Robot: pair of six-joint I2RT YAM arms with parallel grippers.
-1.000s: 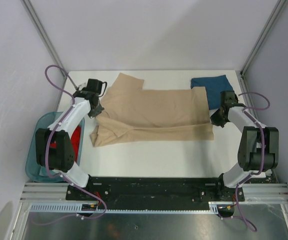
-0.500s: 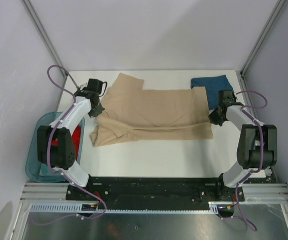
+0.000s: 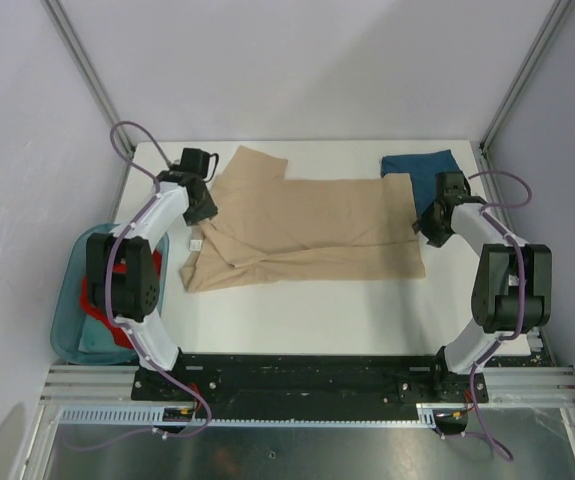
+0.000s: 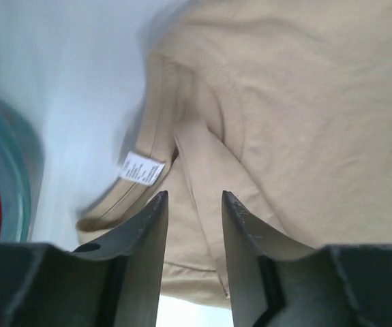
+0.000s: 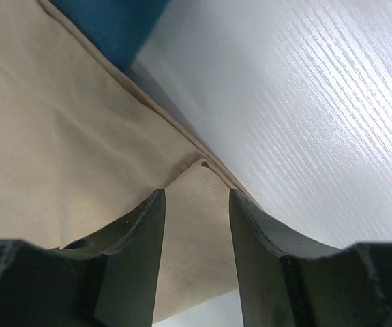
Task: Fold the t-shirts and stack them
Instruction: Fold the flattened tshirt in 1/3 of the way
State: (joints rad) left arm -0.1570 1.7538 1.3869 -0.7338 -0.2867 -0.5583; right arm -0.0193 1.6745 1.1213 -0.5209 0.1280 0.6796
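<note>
The tan t-shirt (image 3: 307, 225) lies folded lengthwise across the table, its white neck label (image 3: 196, 245) at the left edge. My left gripper (image 3: 204, 210) hovers over the shirt's left end, open, with only cloth (image 4: 284, 102) showing below the gap (image 4: 194, 194). Over the right hem corner (image 5: 202, 204) my right gripper (image 3: 429, 222) is open too (image 5: 196, 191), holding nothing. The dark teal t-shirt (image 3: 427, 175) lies folded at the back right, partly under the tan one. A red t-shirt (image 3: 95, 300) lies in the bin.
A teal plastic bin (image 3: 67, 300) sits on the table's left side, its rim (image 4: 15, 177) close to my left gripper. White table (image 3: 307, 310) stretches in front of the tan shirt. Frame posts rise at both back corners.
Both grippers have opened and let go of the tan shirt. The left arm has shifted slightly right, and the shirt's left edge with the label now lies on the table.
</note>
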